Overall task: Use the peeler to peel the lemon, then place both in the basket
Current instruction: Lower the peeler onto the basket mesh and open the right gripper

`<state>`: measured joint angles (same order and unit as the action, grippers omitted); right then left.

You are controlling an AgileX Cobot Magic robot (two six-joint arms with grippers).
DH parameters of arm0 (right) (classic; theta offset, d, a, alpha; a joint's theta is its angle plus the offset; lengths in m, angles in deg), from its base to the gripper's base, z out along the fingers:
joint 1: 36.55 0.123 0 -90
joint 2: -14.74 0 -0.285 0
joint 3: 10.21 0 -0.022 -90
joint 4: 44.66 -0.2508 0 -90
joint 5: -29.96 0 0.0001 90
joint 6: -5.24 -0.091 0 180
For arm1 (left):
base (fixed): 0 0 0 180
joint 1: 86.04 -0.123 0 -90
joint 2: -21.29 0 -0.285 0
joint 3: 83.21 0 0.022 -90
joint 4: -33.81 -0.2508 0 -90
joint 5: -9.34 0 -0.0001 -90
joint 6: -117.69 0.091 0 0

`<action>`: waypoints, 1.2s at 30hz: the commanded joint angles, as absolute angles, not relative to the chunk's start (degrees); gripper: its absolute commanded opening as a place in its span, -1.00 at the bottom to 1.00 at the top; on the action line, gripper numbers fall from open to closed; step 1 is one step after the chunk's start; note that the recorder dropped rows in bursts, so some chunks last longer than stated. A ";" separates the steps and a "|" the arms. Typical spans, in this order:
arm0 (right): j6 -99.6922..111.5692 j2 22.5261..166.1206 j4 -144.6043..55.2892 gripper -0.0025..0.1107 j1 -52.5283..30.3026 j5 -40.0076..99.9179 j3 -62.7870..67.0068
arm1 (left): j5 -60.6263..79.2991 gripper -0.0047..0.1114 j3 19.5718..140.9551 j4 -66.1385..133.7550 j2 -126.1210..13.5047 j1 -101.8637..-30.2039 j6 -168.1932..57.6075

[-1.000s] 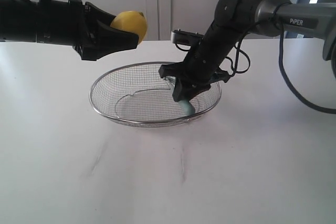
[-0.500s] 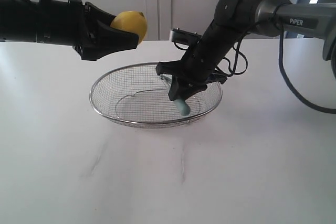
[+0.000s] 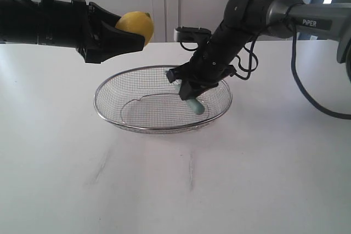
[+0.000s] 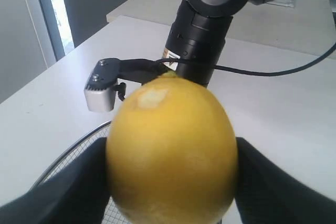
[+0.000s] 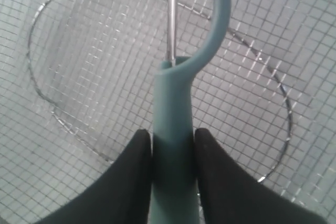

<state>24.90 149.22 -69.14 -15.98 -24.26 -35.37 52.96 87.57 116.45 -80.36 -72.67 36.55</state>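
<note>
On the white table (image 3: 164, 190) sits a wire basket (image 3: 109, 114). Inside its right half, the right gripper (image 3: 188, 92) pinches a teal peeler (image 3: 194, 106), angled down toward the mesh. Farther back, at left, the left gripper (image 4: 171, 182) clasps a yellow lemon (image 3: 135, 24) in midair.

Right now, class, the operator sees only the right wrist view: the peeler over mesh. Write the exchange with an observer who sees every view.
Operator: Where is the lemon?
Observer: The left gripper holds the lemon raised, about over the left part of the basket.
Operator: Is it peeled?
Observer: The left wrist view shows one small pale patch on it; the rest of that side is yellow skin.
</note>
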 commanded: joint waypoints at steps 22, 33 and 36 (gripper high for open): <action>21.45 150.73 -68.55 -0.96 -15.89 -26.88 -35.63 | 53.97 -0.92 87.62 118.11 -80.00 -72.78 36.45; 23.27 150.95 -68.23 -0.96 -15.89 -24.79 -35.63 | 53.97 -0.92 87.62 118.11 -80.00 -72.78 36.58; 23.27 151.69 -68.00 -0.96 -15.89 -24.67 -35.63 | 53.97 -0.92 87.62 118.11 -80.00 -72.78 36.58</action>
